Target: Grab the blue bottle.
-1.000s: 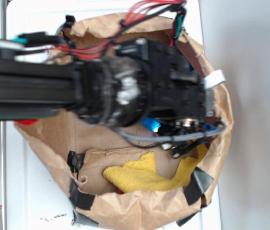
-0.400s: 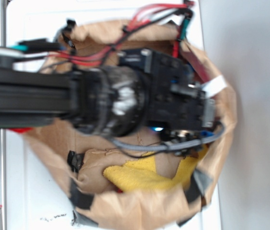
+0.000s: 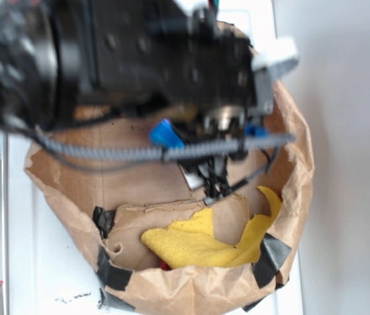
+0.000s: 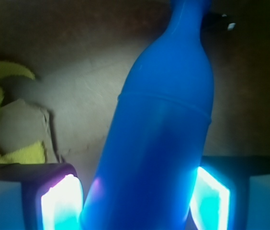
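Blue bottle (image 4: 159,124): smooth glossy plastic. Bag (image 3: 172,197): crumpled matt brown paper. Yellow cloth (image 3: 201,243): fuzzy.

Black arm (image 3: 139,59), grey braided cable (image 3: 106,151) (blurred).

The arm now sits higher in the exterior view than a second ago, its gripper (image 3: 201,141) raised off the bag floor with the blue bottle (image 3: 166,134) clamped between its fingers (image 4: 61,201), uncovering brown paper and more of the yellow cloth (image 3: 201,239).
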`<state>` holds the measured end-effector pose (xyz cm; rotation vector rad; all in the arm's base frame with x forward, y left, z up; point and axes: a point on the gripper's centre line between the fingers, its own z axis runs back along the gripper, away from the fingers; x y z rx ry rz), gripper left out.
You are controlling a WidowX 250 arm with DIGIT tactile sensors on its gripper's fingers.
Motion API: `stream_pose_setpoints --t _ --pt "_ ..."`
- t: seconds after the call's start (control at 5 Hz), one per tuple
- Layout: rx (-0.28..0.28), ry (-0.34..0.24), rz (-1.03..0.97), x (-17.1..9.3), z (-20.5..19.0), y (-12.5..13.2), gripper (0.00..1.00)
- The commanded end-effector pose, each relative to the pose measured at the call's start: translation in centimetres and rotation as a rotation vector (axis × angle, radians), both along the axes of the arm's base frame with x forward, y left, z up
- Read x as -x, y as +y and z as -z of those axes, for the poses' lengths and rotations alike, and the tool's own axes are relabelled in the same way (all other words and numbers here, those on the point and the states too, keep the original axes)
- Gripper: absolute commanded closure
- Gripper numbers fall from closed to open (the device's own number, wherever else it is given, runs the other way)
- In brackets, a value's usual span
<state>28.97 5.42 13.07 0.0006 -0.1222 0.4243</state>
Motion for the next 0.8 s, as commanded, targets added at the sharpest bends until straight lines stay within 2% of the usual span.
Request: stream_pose_setpoints --t 0.0,0.2,0.4,0.6 --pt "-0.015 -0.090 0.084 2.0 -7.4 1.7 1.00" --pt "-0.015 -0.155 0.104 3.6 -9.2 1.3 1.00" --pt "0.052 -0.240 0.095 4.3 -9.9 1.1 1.00" --pt "0.003 -0.326 0.088 5.0 -9.7 0.2 1.00"
